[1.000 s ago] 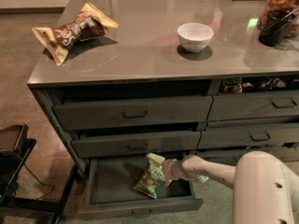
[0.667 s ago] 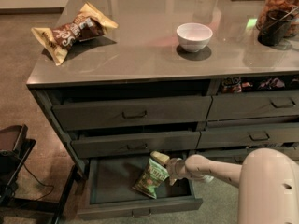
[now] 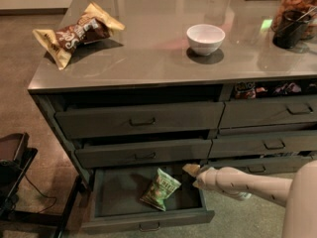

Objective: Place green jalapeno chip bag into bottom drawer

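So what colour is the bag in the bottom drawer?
The bag is light green, camera view; the gripper hangs right of it.

The gripper (image 3: 195,175) hangs over the bottom drawer's (image 3: 148,221) right wall; the arm (image 3: 247,187) behind it runs off-frame. The drawer's back lies hidden beyond it.

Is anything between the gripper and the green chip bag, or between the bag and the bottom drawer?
Nothing visible. The green chip bag lies inside the open bottom drawer; the gripper is close beside it, apart, with nothing between.
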Motion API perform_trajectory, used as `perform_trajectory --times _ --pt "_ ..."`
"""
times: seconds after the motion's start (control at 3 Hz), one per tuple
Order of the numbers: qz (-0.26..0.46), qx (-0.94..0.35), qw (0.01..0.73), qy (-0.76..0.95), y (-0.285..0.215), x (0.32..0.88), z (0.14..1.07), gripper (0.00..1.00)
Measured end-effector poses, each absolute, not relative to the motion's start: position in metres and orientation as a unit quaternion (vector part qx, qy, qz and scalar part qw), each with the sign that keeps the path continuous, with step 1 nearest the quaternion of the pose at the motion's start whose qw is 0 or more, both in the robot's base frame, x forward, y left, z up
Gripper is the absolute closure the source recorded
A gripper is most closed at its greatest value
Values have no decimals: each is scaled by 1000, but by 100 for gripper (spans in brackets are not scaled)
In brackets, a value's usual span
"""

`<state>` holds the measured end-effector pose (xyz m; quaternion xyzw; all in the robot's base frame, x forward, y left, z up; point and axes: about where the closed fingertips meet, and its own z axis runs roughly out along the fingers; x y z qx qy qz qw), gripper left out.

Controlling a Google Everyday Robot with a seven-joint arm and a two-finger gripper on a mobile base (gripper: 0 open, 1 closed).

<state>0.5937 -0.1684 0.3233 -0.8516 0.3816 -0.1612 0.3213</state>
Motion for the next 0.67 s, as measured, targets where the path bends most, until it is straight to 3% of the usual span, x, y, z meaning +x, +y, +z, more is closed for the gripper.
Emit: perform_trajectory --times 0.67 --pt "-168 -852 320 380 -170 593 330 87"
